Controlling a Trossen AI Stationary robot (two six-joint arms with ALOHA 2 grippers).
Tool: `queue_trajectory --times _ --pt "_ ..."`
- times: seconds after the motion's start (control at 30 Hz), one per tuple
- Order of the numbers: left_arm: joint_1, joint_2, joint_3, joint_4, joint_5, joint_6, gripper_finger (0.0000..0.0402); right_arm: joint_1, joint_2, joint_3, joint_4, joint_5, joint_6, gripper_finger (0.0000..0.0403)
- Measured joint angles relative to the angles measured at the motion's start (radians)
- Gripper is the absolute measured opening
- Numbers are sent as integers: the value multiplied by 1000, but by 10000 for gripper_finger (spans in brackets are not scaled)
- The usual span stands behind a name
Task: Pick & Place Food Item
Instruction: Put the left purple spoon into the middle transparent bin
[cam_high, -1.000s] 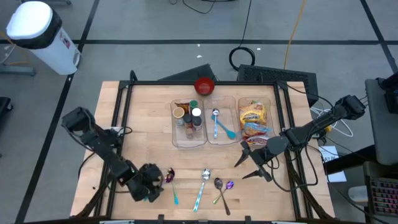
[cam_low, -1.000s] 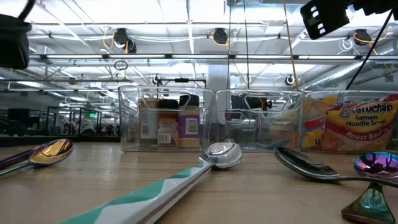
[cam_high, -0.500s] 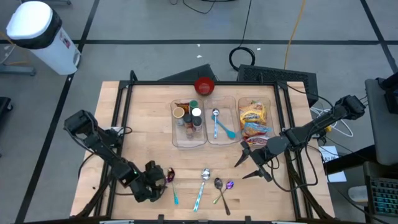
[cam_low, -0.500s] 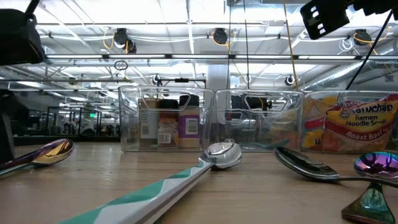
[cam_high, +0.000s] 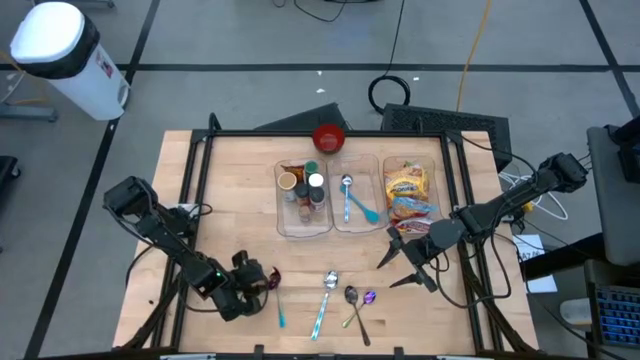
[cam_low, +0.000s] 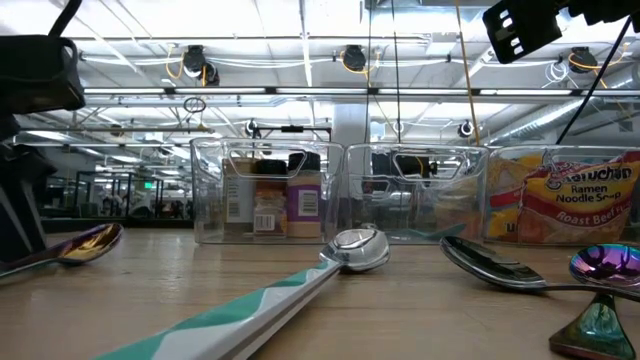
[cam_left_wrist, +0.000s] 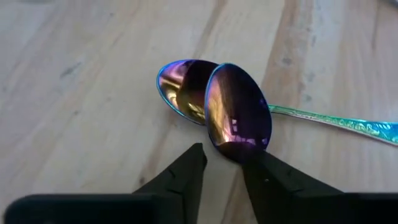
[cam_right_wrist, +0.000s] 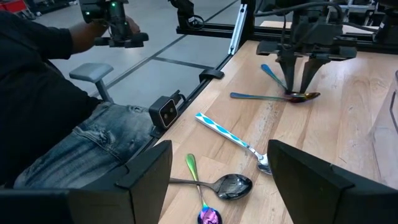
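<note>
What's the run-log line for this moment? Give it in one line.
left gripper: open, at purple spoon bowl | right gripper: open, hovering near noodle bin | noodle packs: in bin

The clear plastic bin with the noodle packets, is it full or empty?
Partly filled. The clear plastic bin holds yellow ramen noodle packets; the low view shows one standing against its front wall. How many are inside cannot be told.

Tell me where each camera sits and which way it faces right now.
High: overhead, straight down on the table; both arms show, left claw at the iridescent spoons.
Low: table height, level toward the bins; dark arm parts at top corners.
Left wrist: looks down past its fingers at the spoons.
Right wrist: looks across the table at the left claw; a seated person beyond.
Shared: all four show the spoons.
</note>
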Motion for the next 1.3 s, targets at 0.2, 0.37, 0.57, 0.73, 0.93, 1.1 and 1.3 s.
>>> queue_trajectory --times 0.2,0.37,0.57,0.73,0.93,1.1,1.3 --pt "1 1 -2 -24 -37 -6 70 0 0 0 0 0 0 255" --pt "2 6 -8 -42 -114 -25 14 0 0 0 0 0 0 255" --pt "4 9 -11 -63 -162 -67 5 0 0 0 0 0 0 255" --pt "16 9 -12 -62 -173 -89 4 0 0 0 0 0 0 255" --pt "26 8 -12 -58 -179 -63 13 0 0 0 0 0 0 254" --pt "41 8 -9 -54 -184 -66 41 0 0 0 0 0 0 254" --pt "65 -5 36 -64 -201 72 111 0 0 0 0 0 0 254"
